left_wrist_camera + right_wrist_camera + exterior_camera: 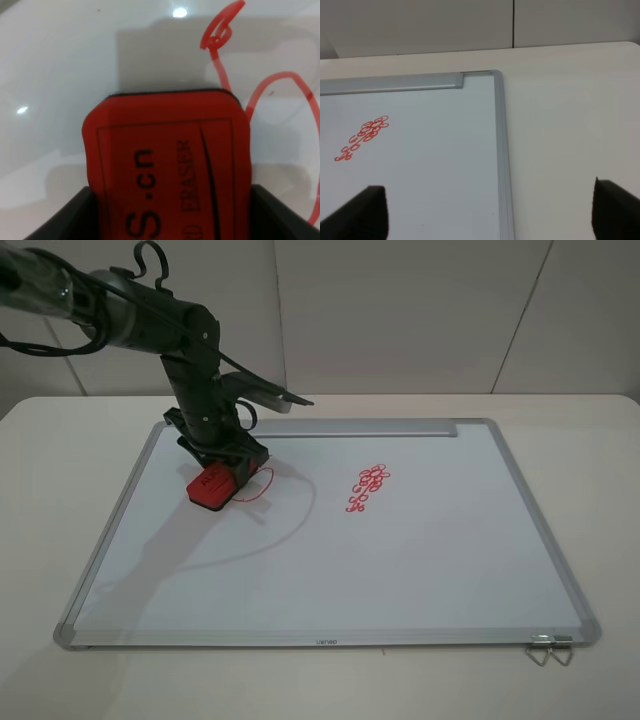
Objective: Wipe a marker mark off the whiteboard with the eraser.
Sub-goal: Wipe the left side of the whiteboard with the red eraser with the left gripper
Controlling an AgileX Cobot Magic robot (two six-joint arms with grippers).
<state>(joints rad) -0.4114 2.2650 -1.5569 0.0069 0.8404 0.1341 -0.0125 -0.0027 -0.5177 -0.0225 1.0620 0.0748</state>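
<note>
Where eraser (213, 487) sits, marker mark (219, 67) partly hidden, left hand (170, 215) gripping

- exterior high: looks down from the near side, taking in the whole whiteboard (400, 570).
- left wrist: very close above the eraser (165, 165), facing down.
- right wrist: faces the far right corner; shares the red loops (364, 136) with exterior high.

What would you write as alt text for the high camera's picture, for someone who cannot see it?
A black robot arm's left gripper holds a red eraser down on a large whiteboard lying on a pale table, partly covering a red apple outline. A cluster of small red loops is drawn further right.
</note>
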